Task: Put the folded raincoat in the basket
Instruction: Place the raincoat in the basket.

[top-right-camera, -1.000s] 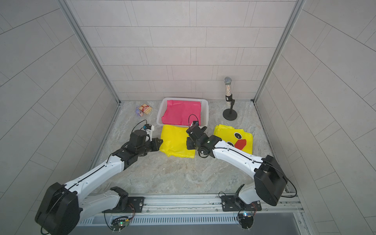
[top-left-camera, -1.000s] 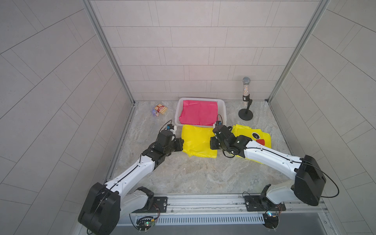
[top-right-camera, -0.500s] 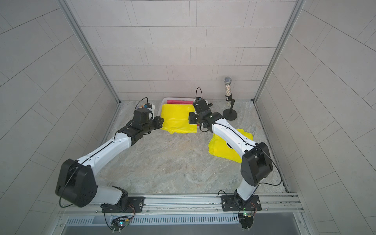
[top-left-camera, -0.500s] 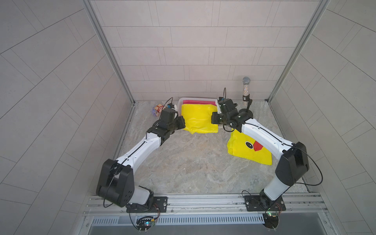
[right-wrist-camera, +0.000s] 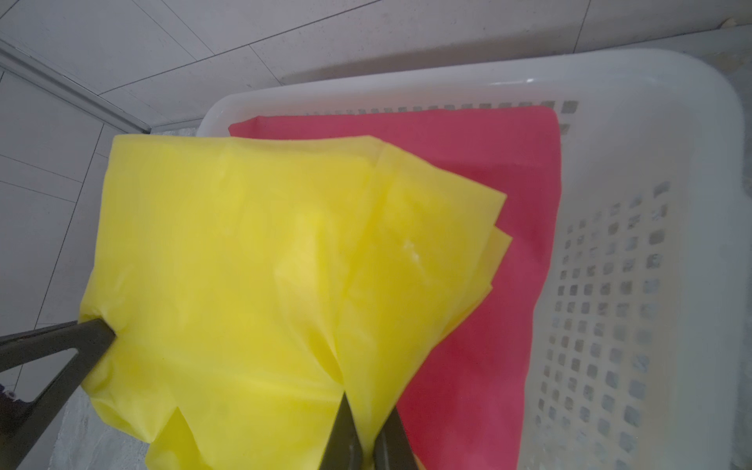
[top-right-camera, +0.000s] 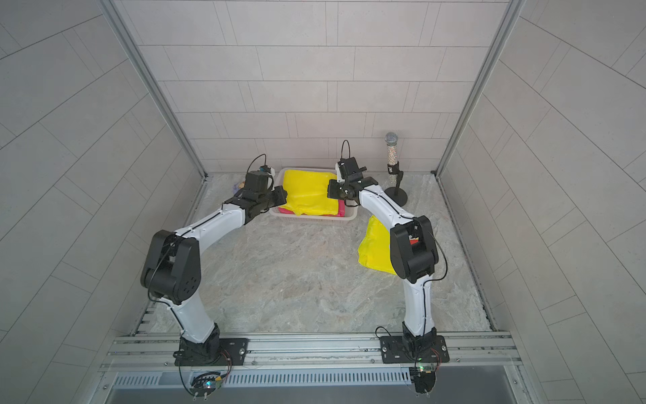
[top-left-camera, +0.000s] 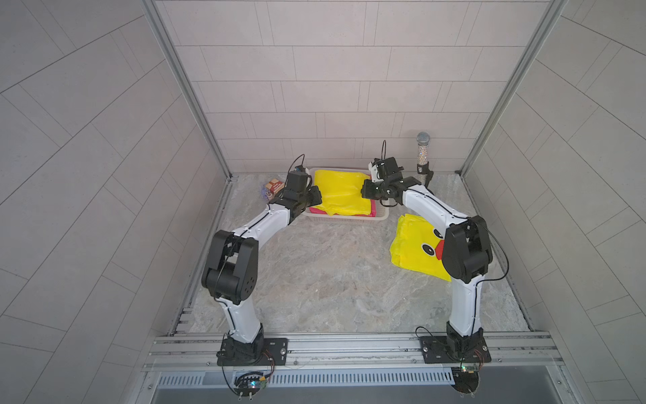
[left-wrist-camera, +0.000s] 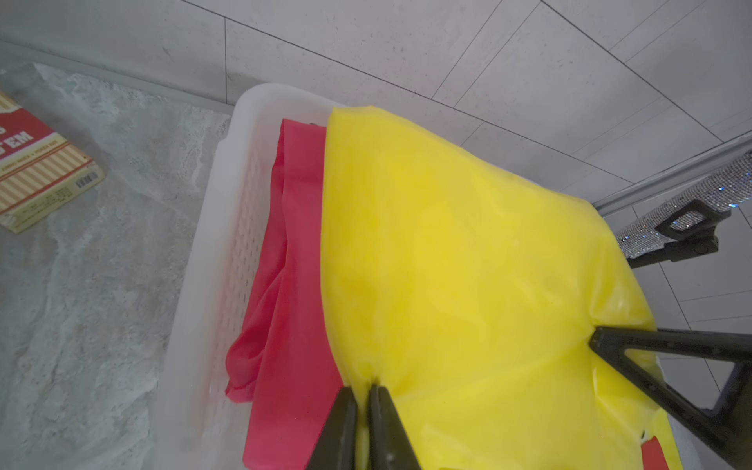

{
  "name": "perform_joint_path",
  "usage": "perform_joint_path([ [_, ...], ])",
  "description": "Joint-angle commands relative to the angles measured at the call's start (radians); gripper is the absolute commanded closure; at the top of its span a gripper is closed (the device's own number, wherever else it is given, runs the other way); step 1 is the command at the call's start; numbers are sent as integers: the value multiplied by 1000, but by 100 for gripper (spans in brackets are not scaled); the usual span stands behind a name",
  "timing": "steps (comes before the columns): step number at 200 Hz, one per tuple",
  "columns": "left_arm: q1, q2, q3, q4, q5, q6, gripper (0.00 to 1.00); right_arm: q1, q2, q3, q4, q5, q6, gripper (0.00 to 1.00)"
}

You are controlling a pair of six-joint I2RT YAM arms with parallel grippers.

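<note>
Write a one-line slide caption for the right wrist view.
The right tool pinches the folded yellow raincoat above the white basket, where a red sheet lies.

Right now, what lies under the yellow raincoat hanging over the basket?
A folded pink raincoat lies inside the white basket, under the yellow raincoat. Only its edges show; its middle and the basket's floor are covered.
</note>
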Motion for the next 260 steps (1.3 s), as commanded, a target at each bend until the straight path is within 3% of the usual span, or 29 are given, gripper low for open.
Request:
perform_joint_path([
  [1,14,51,56,10,4,25,84,-11,29,49,15,-9,-8,100],
  [26,18,98,89,0,30,24,84,-31,66,80,6,-33,-15,100],
  [42,20,115,89,4,22,24,78,-35,74,89,-9,-28,-35,100],
  [60,20,124,88,4,12,31,56,-35,78,100,-33,-11,-45,100],
  [78,20,124,95,-13,16,30,31,-35,72,101,-49,-9,-56,92],
  [89,22,121,99,-21,33,31,24,-37,66,101,-60,-10,-60,84],
  [113,23,104,114,-56,48,33,15,-36,36,82,-78,2,-56,57],
  [140,22,59,129,-101,46,45,8,-37,-42,32,-81,36,-55,46],
  [163,22,4,124,-125,41,57,0,-37,-132,-19,-88,82,-71,44],
  [185,23,-61,91,-135,37,61,0,-45,-232,-97,-97,128,-92,44],
  [260,23,-281,-209,-22,35,-24,0,-185,-646,-628,-89,200,-89,45],
])
